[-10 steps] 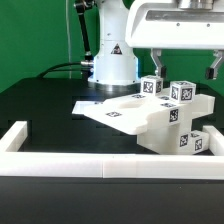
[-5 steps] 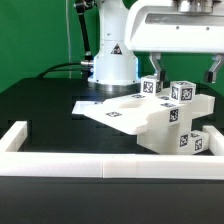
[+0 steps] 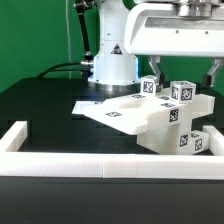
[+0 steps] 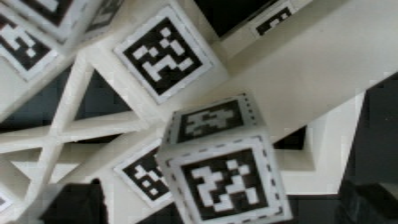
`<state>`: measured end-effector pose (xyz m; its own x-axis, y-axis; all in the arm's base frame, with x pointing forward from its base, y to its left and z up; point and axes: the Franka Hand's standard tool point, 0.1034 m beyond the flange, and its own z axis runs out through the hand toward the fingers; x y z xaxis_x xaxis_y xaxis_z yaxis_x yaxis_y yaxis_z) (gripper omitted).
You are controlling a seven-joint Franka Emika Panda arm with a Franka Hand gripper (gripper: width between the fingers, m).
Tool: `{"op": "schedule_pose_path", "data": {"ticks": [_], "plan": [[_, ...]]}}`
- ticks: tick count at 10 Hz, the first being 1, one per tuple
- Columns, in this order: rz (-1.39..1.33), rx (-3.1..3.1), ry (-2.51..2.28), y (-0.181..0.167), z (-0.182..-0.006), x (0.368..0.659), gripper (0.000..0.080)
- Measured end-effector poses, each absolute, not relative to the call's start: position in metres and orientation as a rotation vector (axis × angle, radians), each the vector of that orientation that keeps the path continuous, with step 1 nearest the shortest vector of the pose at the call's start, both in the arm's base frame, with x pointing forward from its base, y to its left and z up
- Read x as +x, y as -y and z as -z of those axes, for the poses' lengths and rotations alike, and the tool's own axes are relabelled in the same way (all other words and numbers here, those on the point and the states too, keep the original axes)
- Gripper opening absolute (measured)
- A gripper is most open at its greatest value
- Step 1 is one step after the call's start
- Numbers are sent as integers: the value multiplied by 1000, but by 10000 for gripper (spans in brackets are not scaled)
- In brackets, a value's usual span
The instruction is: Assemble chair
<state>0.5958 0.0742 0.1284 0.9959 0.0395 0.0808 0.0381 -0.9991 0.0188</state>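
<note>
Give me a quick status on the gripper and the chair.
Gripper open, empty, hovering over the parts. Chair partly assembled on the black table, beside the low white border wall. Nothing seen blocking.

Black table (image 3: 45, 110) with chair (image 3: 165, 118), low white border wall (image 3: 60, 162), possibly marker board (image 3: 88, 106).

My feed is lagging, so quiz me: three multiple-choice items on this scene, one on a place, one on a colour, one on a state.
1. Where is the chair?
A. exterior view's right, near the border wall
B. exterior view's left
C. on the robot base

2. What colour is the tabletop?
A. white
B. black
C. green

3. What state is the hand in?
A. shut on a leg
B. open, above the chair
C. out of view

Answers:
1. A, it sits right, behind the wall.
2. B, the bare surface is black.
3. B, its fingers stand apart above the parts.
</note>
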Motion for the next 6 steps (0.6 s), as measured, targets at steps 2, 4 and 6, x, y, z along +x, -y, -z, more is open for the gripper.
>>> {"op": "schedule_pose_path", "data": {"ticks": [2,4,6], "plan": [[-127,3119,-89,-74,-128,596,649],[-136,3105,-234,-75,-129,597,649],[-135,3092,-330,-76,-129,597,649]]}}
